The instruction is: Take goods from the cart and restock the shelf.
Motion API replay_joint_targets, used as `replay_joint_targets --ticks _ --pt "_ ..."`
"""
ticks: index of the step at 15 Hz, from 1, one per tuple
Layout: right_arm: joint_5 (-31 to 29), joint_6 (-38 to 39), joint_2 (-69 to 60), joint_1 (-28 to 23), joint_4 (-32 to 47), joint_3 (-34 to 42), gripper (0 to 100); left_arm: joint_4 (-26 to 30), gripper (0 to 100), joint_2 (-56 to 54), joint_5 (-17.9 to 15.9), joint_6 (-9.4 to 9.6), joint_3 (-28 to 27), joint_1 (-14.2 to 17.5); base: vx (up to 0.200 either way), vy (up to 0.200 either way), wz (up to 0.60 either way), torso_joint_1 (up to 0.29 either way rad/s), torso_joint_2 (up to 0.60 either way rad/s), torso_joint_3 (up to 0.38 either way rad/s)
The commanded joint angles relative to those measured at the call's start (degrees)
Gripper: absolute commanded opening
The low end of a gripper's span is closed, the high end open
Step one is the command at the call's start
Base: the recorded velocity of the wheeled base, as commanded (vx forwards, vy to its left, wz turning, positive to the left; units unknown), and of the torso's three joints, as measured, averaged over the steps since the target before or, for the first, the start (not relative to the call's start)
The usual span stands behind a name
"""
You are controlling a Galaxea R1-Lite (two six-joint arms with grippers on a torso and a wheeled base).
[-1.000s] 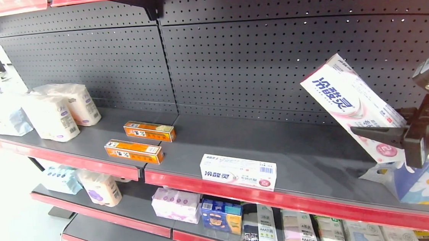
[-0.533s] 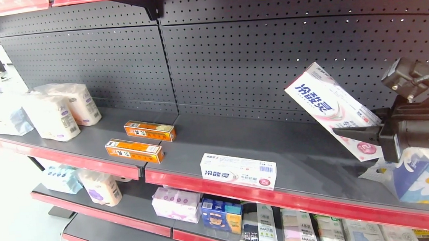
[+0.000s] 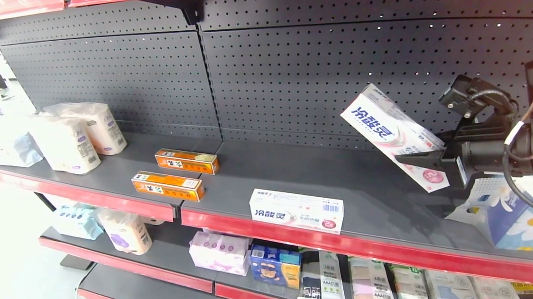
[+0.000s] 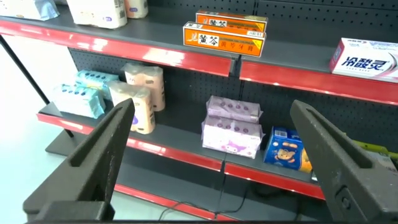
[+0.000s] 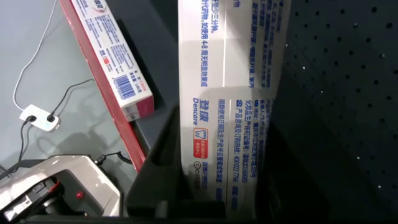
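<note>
My right gripper is shut on the lower end of a white and pink toothpaste box, holding it tilted in the air above the right part of the dark middle shelf. The right wrist view has that box running up between the fingers. A matching toothpaste box lies flat at the shelf's front edge, also the toothpaste box below the held one. My left gripper hangs open and empty in front of the lower shelves.
Two orange boxes lie left of centre on the shelf, tissue packs at far left, a floral tissue pack at far right. The black pegboard back wall stands behind. Lower shelves hold several packs.
My right gripper has carried the held toothpaste box leftward and a little lower over the shelf. The other goods lie as they did.
</note>
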Motion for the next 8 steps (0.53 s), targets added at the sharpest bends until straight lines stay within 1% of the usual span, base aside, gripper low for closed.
replay_joint_targets --ticks 1,8 --pt "0.12 -0.01 2.52 -0.12 -0.10 -0.34 0 -0.01 100 0.05 0.02 -0.02 0.01 0.01 0.000 0.000 0.00 0.000 0.00 0.000" --pt "0.29 -0.10 6.74 0.05 0.61 -4.03 0 -0.01 100 0.05 0.02 -0.02 0.01 0.01 0.000 0.000 0.00 0.000 0.00 0.000"
